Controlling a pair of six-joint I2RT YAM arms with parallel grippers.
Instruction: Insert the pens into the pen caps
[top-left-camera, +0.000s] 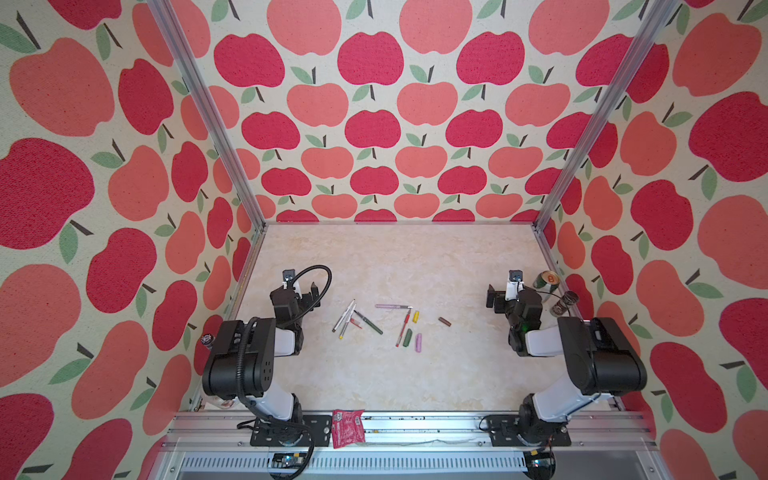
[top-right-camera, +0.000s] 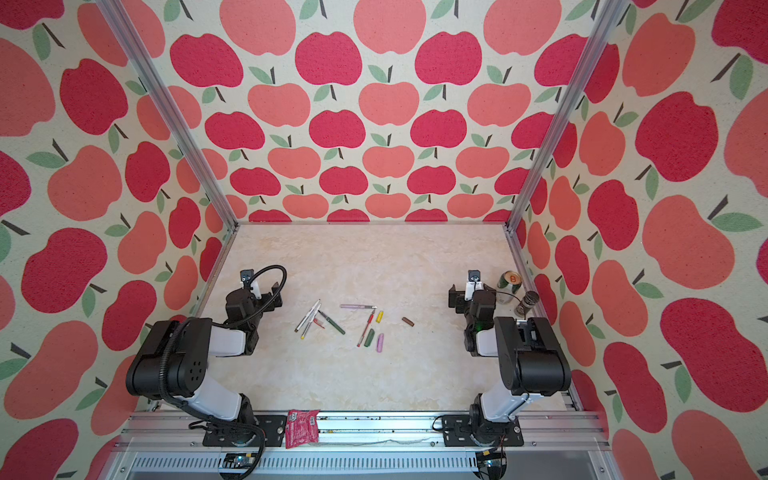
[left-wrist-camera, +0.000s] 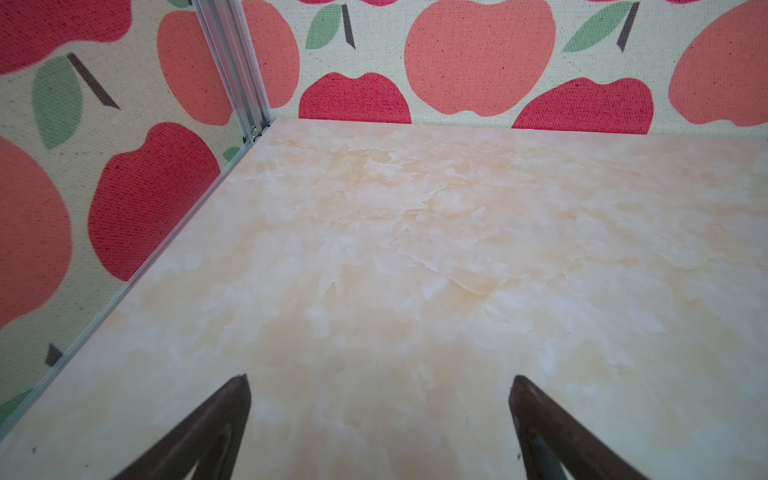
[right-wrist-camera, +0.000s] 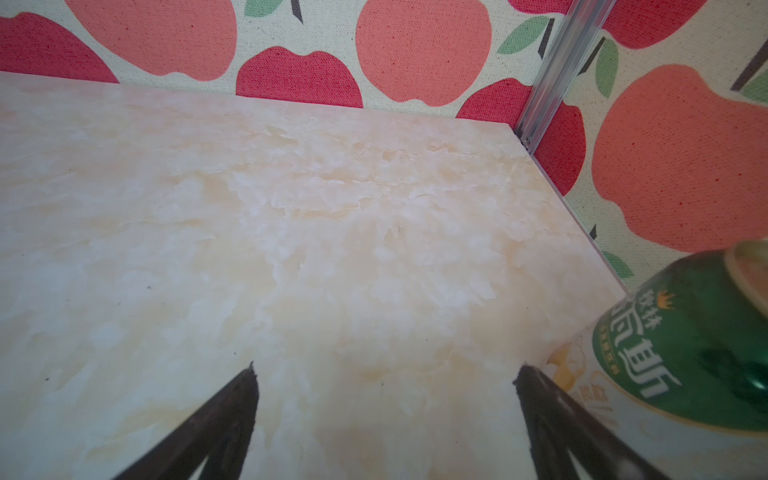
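Overhead stereo pair; low wrist views toward back wall.

Pens lie in the middle of the counter: three bunched at left, two just right of them. Pen caps: one among the left bunch, three beside the right pair, one apart farther right. Can and jar stand near each other at the counter's right edge. Packet lies on the front rail.

A lab test booth: aluminium frame, apple-print cloth walls.
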